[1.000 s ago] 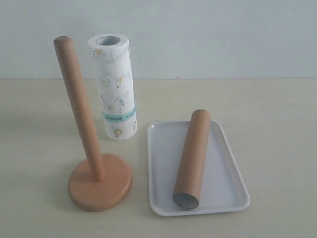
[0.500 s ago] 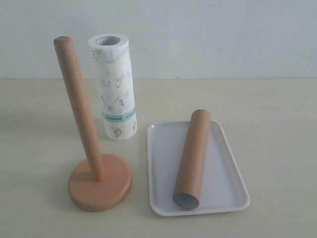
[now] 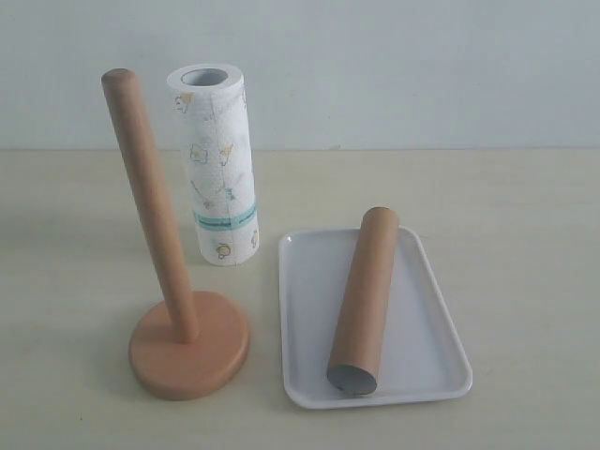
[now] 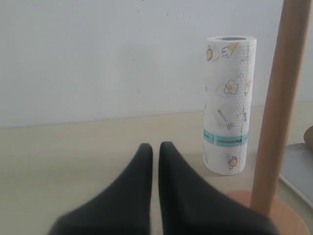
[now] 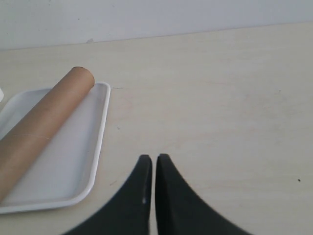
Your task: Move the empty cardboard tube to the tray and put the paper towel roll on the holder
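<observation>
On a pale table (image 3: 525, 216), the holder (image 3: 157, 225) stands at left, its dowel bare. Just behind it and to the right, the paper towel roll (image 3: 217, 169) stands on end on the tabletop — close to the dowel but not on it. At right, the empty cardboard tube (image 3: 364, 300) lies lengthwise in the tray (image 3: 422, 328), its grey open end at the near rim. Seen only in the wrist views, the left gripper (image 4: 155, 147) and the right gripper (image 5: 150, 159) hold nothing — each pair of fingers is drawn together to a thin slit.
</observation>
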